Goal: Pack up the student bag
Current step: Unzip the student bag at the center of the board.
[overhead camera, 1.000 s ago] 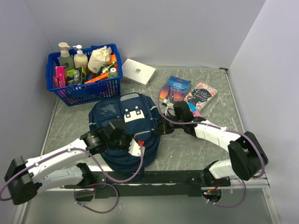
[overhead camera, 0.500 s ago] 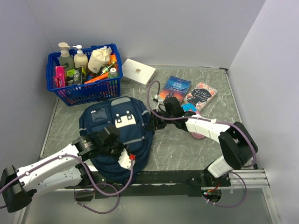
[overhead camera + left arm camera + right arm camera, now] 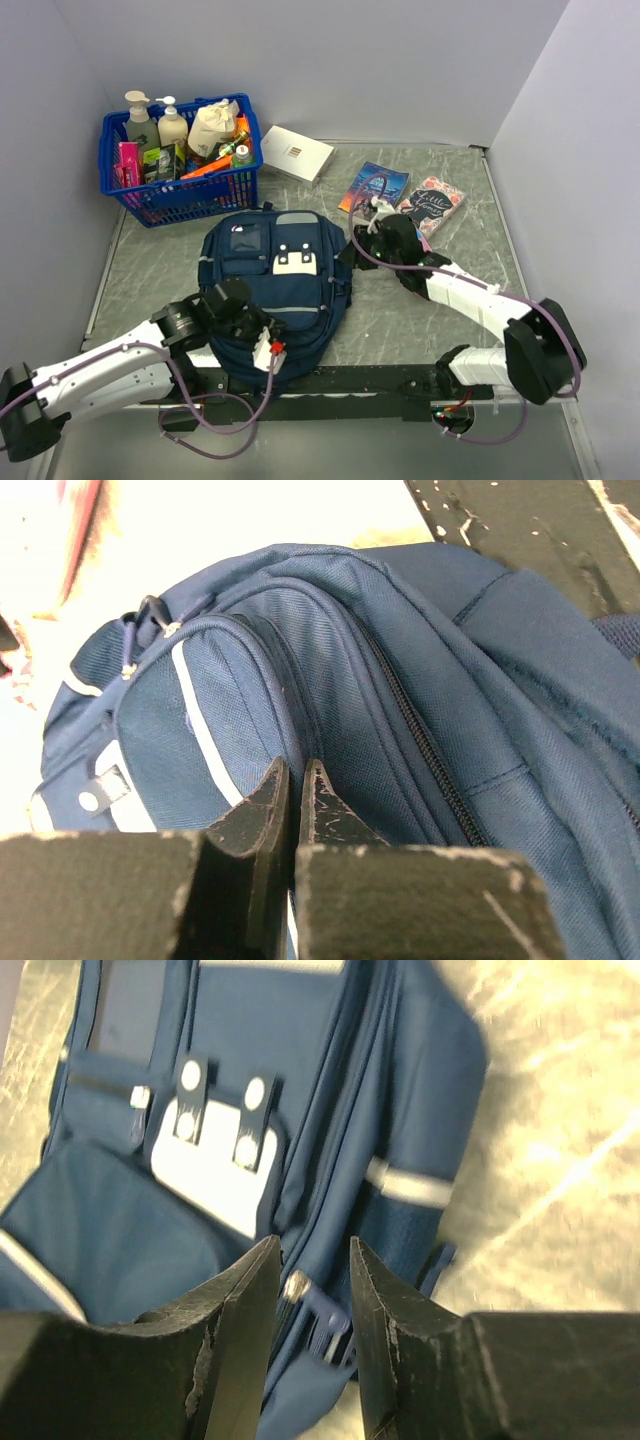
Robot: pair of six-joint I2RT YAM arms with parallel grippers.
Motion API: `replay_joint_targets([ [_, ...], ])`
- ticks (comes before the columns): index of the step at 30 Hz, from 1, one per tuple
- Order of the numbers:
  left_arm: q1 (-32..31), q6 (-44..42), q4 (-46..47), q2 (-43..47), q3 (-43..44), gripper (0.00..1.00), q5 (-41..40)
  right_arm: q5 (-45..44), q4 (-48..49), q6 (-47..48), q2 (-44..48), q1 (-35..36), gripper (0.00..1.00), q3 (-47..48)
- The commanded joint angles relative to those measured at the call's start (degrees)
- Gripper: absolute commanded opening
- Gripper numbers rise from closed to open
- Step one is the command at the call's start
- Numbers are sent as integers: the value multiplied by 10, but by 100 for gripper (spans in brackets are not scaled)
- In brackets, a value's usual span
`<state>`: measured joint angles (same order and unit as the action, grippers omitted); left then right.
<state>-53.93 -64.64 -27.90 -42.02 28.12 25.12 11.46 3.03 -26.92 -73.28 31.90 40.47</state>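
Hovering beside the backpack (image 3: 300, 300), my right claw (image 3: 310, 1250) gapes; my left claw (image 3: 295, 770) sits closed at its bottom end.

The student bag (image 3: 275, 290) lies flat on the table (image 3: 420, 320), between my two grippers. My left gripper (image 3: 297, 770) is at its near end. My right gripper (image 3: 312, 1245) is at its right edge. Past the bag stands a basket (image 3: 180, 200), with a box (image 3: 296, 153) to its right. A book (image 3: 375, 187) and a second book (image 3: 430, 203) lie side by side just behind my right gripper.
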Motion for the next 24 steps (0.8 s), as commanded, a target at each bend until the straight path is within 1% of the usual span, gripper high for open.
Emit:
replay_joint_targets([
  [1,-5,7,88,-31,31,1,23,23,8,14,49,5,39,-38],
  [5,-5,1,110,-5,10,1,27,41,15,36,52,23,40,-68],
  [8,-4,3,87,1,20,1,19,15,24,76,59,47,42,-81],
  [9,-4,7,78,-1,25,1,18,2,42,108,62,54,42,-85],
  [13,-5,20,60,7,35,1,23,-28,71,164,73,73,42,-98],
  [19,-5,15,44,24,29,1,28,-53,48,215,34,74,41,-58],
  [24,-5,20,39,40,26,1,29,-36,32,238,-15,73,41,-31],
])
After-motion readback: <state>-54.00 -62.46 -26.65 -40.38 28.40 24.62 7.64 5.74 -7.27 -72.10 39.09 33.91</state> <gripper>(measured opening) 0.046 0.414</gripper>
